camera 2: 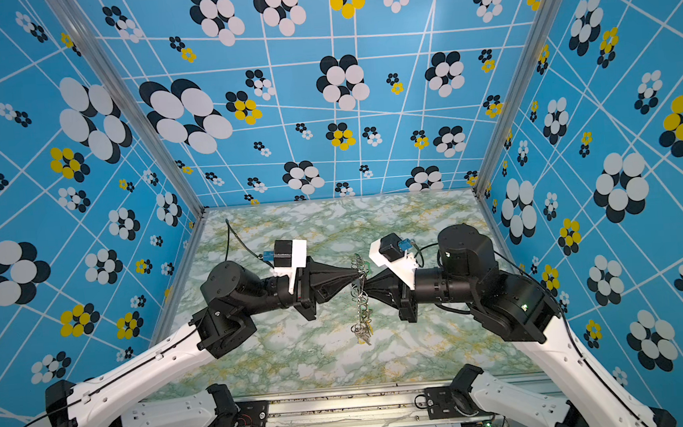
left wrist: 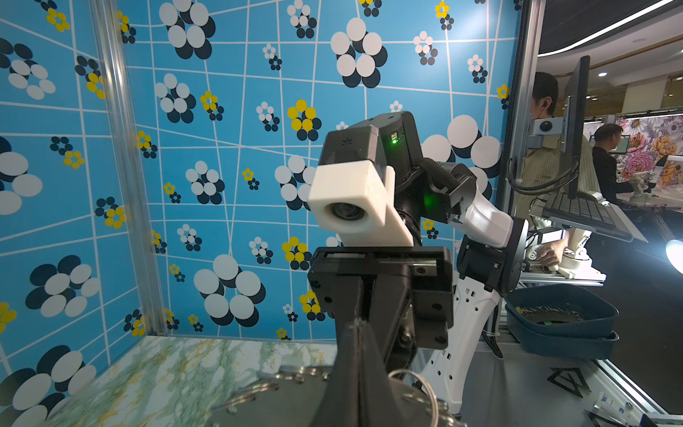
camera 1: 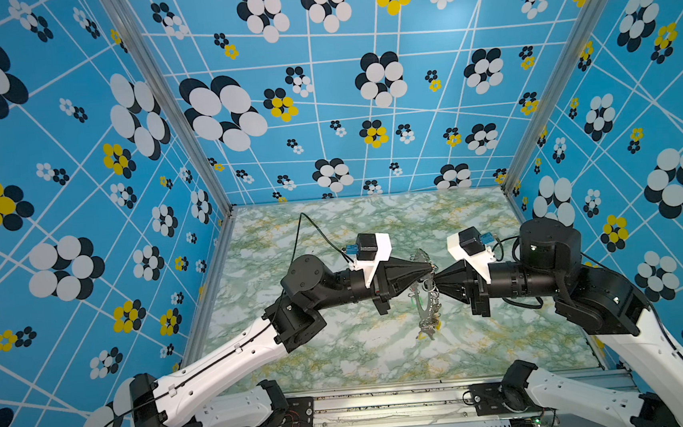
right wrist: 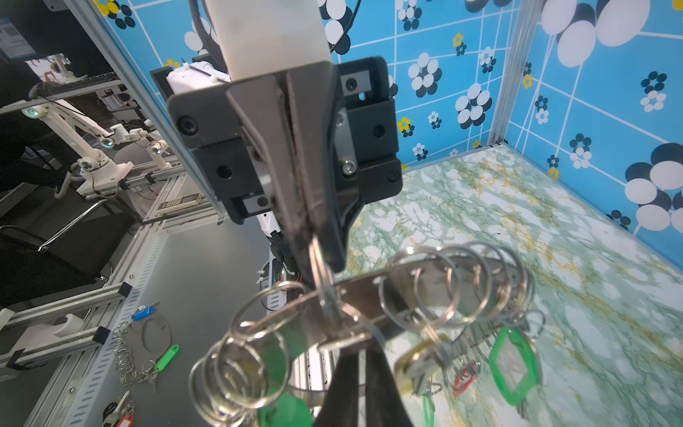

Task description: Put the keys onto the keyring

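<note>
Two grippers stood almost tip to tip in mid-air above the marbled table (camera 1: 343, 364). The keyring (camera 1: 421, 305) hung between them, turned nearly edge-on in both top views. The left gripper (camera 1: 430, 266) had its jaws pressed together on the upper part of the keyring, pinching at the rim of wire loops (right wrist: 436, 284). The right gripper (camera 1: 437, 281) pointed in from the opposite side, just below, and its jaws were likewise closed on the keyring's edge. In the right wrist view the flat grey disc showed its loops standing up along the rim, and a green tag (right wrist: 513, 364), a yellow tag (right wrist: 415, 364) and a red tag (right wrist: 465, 377) dangled from them. At the keyring's lowest point hung a small bunch of tagged keys (camera 1: 427, 333); whether it touched the table could not be told.
</note>
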### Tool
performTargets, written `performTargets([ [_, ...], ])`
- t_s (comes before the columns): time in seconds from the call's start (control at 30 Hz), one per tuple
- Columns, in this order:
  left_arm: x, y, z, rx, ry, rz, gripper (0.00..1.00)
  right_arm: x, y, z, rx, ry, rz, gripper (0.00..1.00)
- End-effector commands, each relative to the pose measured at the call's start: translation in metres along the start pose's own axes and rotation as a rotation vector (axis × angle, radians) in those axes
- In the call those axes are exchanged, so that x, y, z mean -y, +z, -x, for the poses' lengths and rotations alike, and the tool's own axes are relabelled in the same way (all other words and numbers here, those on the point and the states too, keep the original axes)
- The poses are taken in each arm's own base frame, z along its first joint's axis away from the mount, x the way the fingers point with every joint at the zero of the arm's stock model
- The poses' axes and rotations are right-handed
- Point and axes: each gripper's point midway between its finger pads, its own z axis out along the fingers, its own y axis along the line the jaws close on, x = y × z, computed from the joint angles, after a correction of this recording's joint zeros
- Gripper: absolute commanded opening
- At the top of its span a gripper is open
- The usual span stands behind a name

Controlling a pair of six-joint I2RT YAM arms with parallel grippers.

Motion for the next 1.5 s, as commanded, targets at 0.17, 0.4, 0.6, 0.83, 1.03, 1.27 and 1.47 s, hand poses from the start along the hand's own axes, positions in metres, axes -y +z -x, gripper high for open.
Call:
performTargets([
  [0.17,0.010,-0.007,0.045,0.114,0.063,-0.010,0.00,0.002,-0.007,0.002,0.013,-0.006,-0.047,0.23],
  [0.4,0.009,-0.008,0.045,0.111,0.068,-0.002,0.00,-0.008,-0.007,-0.002,0.000,-0.005,0.006,0.36],
  [0.6,0.009,-0.007,0.046,0.109,0.070,-0.002,0.00,-0.009,-0.005,-0.009,-0.027,0.003,0.014,0.42],
  [0.83,0.010,-0.005,0.049,0.119,0.064,-0.016,0.00,-0.003,-0.002,0.004,0.033,-0.024,-0.007,0.34],
  [1.03,0.012,-0.006,0.051,0.120,0.064,-0.017,0.00,0.004,0.002,0.010,0.044,-0.045,-0.036,0.23],
  [1.27,0.012,-0.007,0.050,0.119,0.066,-0.013,0.00,0.010,0.000,0.011,0.047,-0.047,-0.076,0.07],
  [1.47,0.011,-0.008,0.048,0.113,0.070,-0.004,0.00,0.006,-0.004,0.010,0.040,-0.049,-0.069,0.00],
])
